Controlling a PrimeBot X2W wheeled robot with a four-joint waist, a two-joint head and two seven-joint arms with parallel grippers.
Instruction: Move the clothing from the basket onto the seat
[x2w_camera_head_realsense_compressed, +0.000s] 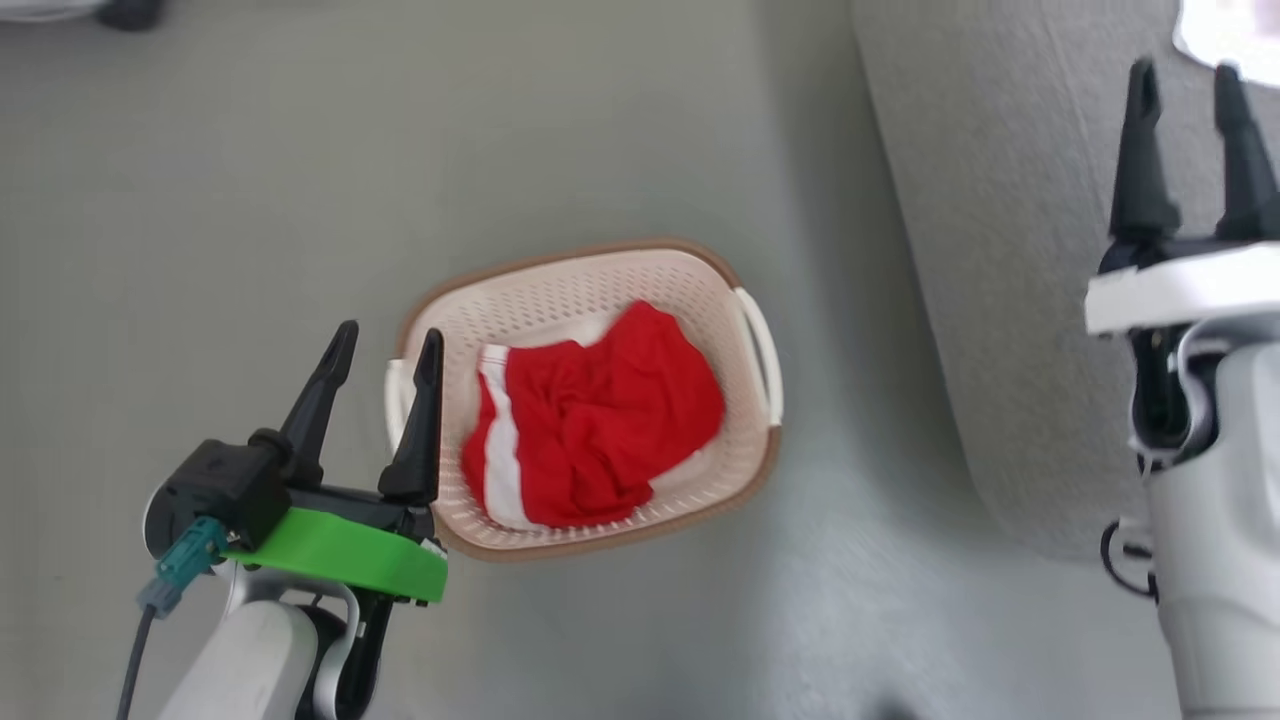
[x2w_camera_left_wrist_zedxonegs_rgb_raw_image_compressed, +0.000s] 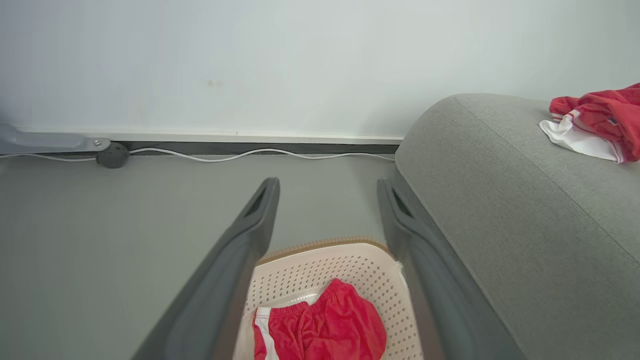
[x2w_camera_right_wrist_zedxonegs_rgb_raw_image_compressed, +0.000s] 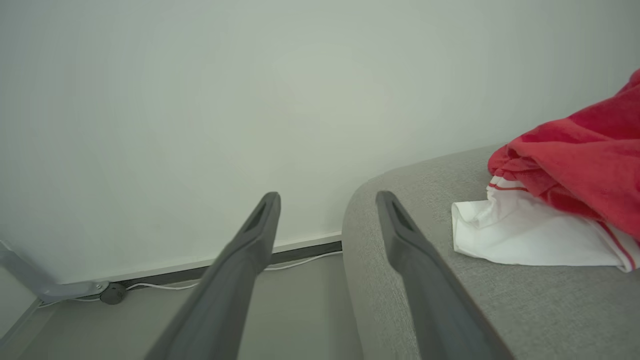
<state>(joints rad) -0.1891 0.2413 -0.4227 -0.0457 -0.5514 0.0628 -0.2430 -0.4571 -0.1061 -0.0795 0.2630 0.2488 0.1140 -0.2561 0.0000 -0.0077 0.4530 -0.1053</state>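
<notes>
— How many pieces of clothing do you count from there?

— Two. One red garment (x2w_camera_head_realsense_compressed: 600, 430) is crumpled in the basket (x2w_camera_head_realsense_compressed: 560, 290), and a second garment (x2w_camera_right_wrist_zedxonegs_rgb_raw_image_compressed: 565, 200), red over a white panel, is lying on top of the seat (x2w_camera_head_realsense_compressed: 1000, 300), near its rounded end.

— Just the one basket?

— One, with two white handles, one at each short end. It stands on the grey floor (x2w_camera_head_realsense_compressed: 250, 200) beside the seat, not touching it.

— Which way does it lie?

— Its long axis runs from under the left gripper (x2w_camera_head_realsense_compressed: 388, 335) across toward the seat, the seat end swung a little further from the robot. The garment inside lies the same way, and its white stripe (x2w_camera_head_realsense_compressed: 498, 450) is at the end nearest the left gripper, running crosswise to the basket.

— And the two grippers?

— Both have their two fingers spread, and nothing is between them. The left one hangs over the basket's near handle, above the rim. The right gripper (x2w_camera_head_realsense_compressed: 1183, 72) is held up over the seat's edge, well apart from the basket, with the second garment just off to its side.
</notes>
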